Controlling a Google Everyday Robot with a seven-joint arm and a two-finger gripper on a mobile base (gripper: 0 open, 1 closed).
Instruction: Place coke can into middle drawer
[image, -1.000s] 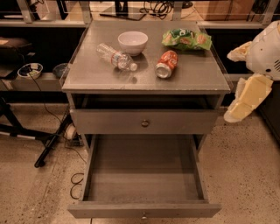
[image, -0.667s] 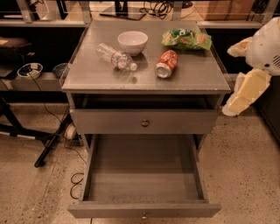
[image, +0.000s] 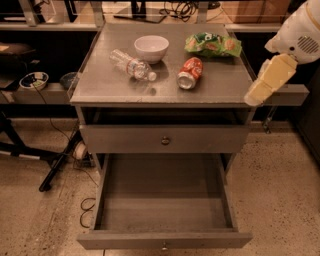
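The coke can (image: 189, 73), orange-red with a silver top, lies on its side on the cabinet top (image: 115, 90), right of centre. The middle drawer (image: 165, 200) is pulled wide open below; its deep grey tray holds nothing, and a small knob shows on its front panel. My gripper (image: 255, 97), at the end of the cream arm, hangs at the right edge of the cabinet top, to the right of the can and not touching it.
A clear plastic bottle (image: 132, 65) lies on the top left of the can. A white bowl (image: 151, 48) and a green chip bag (image: 212, 44) sit behind. A flat-fronted drawer with a brass knob (image: 165, 140) is closed. Cables and a stand leg (image: 62, 160) lie on the floor at the left.
The arm and gripper have moved a little left, toward the right edge of the cabinet top. The can and the drawer have not moved.
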